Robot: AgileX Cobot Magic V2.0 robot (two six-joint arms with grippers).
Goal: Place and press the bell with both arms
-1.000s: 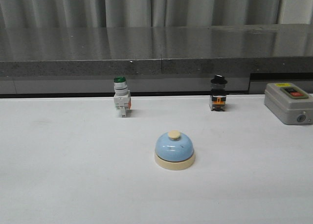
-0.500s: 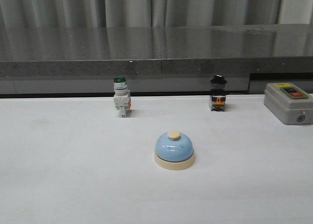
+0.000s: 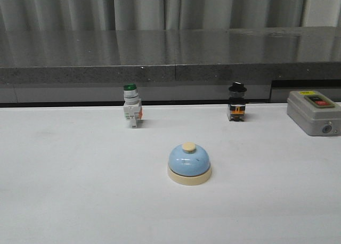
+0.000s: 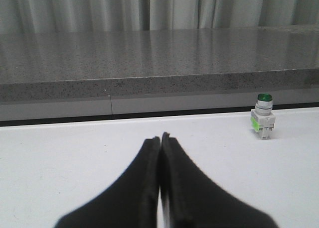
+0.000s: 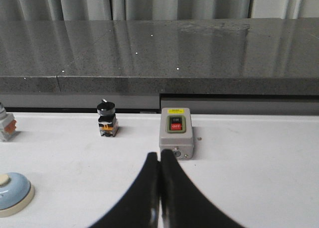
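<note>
Near edge: left gripper [image 4: 160, 138] and right gripper [image 5: 160, 156], both clenched on nothing, well above the bench [image 3: 64, 201]. Centre frame: bell [image 3: 189, 163], upright and untouched, shifted barely from a second ago, so placing is done. Beyond: green-capped switch [image 3: 131, 105], black-capped switch [image 3: 237, 102], grey box [image 3: 314, 112] at right.

Soft even light — faint shadows, sharp.
</note>
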